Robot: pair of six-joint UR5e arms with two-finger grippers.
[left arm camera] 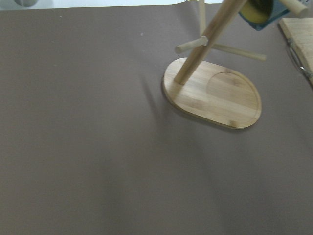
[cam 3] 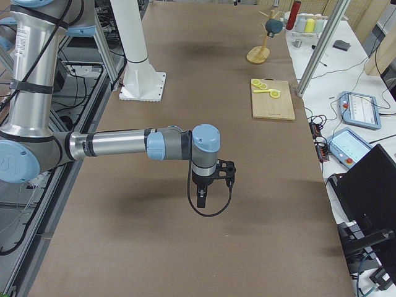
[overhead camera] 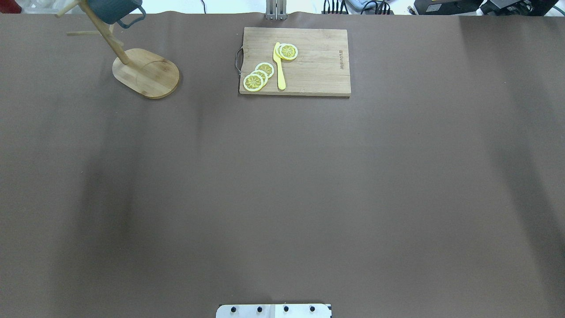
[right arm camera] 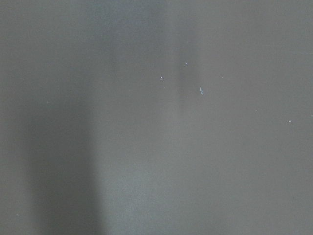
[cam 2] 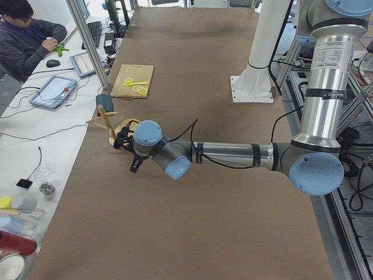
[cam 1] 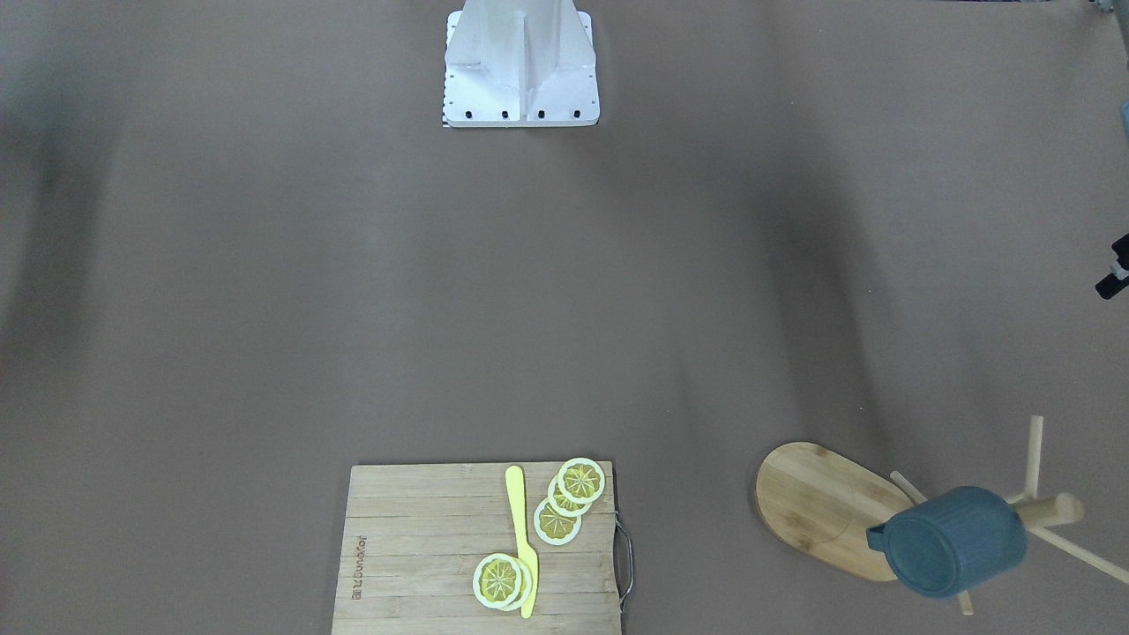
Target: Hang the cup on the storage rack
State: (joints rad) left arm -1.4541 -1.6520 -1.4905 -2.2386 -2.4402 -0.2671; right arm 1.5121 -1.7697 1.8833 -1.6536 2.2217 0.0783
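The dark slate-blue cup (cam 1: 957, 540) hangs on a peg of the bamboo storage rack (cam 1: 820, 507), free of both grippers. It shows at the top left of the overhead view (overhead camera: 112, 9), with the rack's oval base (overhead camera: 148, 73) below it. The left wrist view shows the rack (left arm camera: 215, 95) and the cup's yellow inside (left arm camera: 259, 10). My left gripper (cam 2: 134, 167) hangs over the table a little short of the rack (cam 2: 111, 119); it is open. My right gripper (cam 3: 201, 201) is far from the rack (cam 3: 258, 54), over bare table; it is open.
A slatted cutting board (overhead camera: 295, 62) with several lemon slices (overhead camera: 258, 76) and a yellow knife (overhead camera: 279, 66) lies at the table's far side, to the right of the rack. A small black part (cam 1: 1116, 265) pokes in at the front-facing view's right edge.
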